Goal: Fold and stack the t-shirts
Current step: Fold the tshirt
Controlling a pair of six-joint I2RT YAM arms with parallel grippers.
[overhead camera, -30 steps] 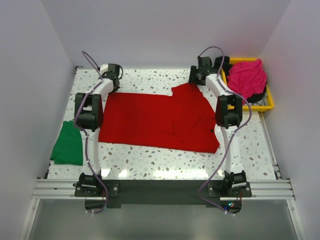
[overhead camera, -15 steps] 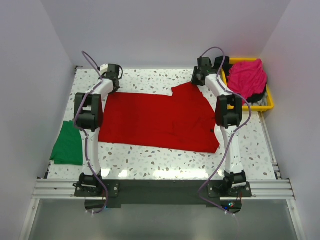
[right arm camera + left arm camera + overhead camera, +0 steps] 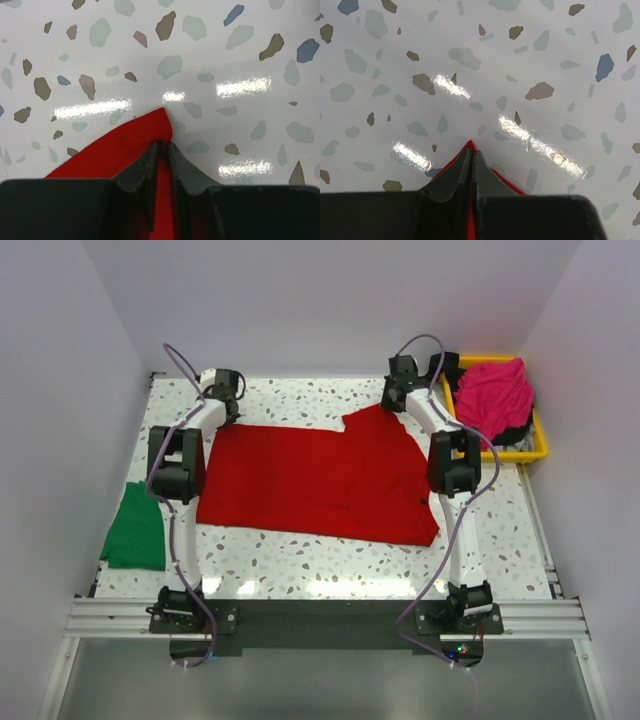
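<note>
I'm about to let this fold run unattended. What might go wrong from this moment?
1. The left gripper is shut on only the very tip of the red t-shirt; that corner may slip out when lifted.
2. The right gripper straddles its corner with the jaws narrowly apart; if the pinch is not firm, one side may drop and the fold go crooked.

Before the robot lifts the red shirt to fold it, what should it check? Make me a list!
1. Left gripper pinches red t-shirt corner: ok, jaws shut on it.
2. Right gripper pinches its corner: cannot tell; cloth between jaws, slim gap showing.
3. Red t-shirt spread on table: ok.
4. Green t-shirt apart from it: ok.
5. Pink t-shirt out of the way: ok, in yellow tray.
</note>
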